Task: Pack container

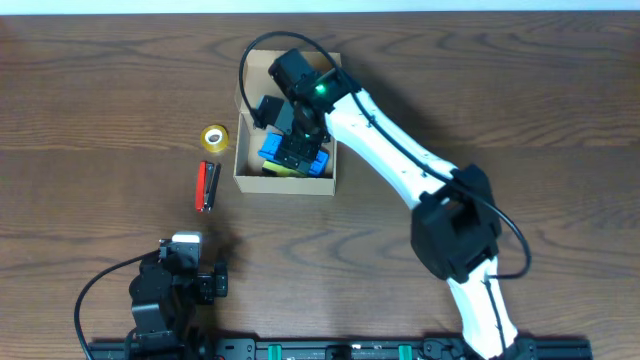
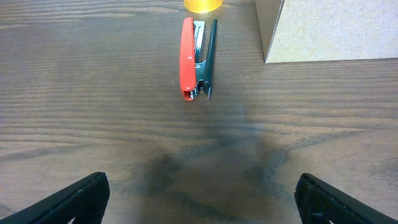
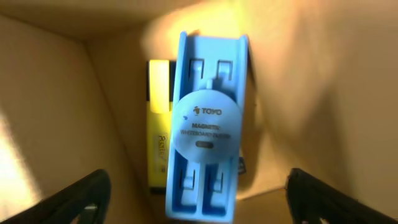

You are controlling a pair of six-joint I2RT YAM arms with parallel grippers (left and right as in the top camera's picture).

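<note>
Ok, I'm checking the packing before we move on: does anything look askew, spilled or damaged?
Nothing spilled or damaged. The blue eraser lies slightly askew, partly over a yellow item, inside the container.

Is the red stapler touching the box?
Apart. The overhead view shows a strip of table between the red stapler and the box.

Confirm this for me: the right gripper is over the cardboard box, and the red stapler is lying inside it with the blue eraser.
Not quite. The red stapler lies on the table outside the cardboard box, as the overhead view shows. The right gripper is over the box, with the blue eraser inside.
</note>
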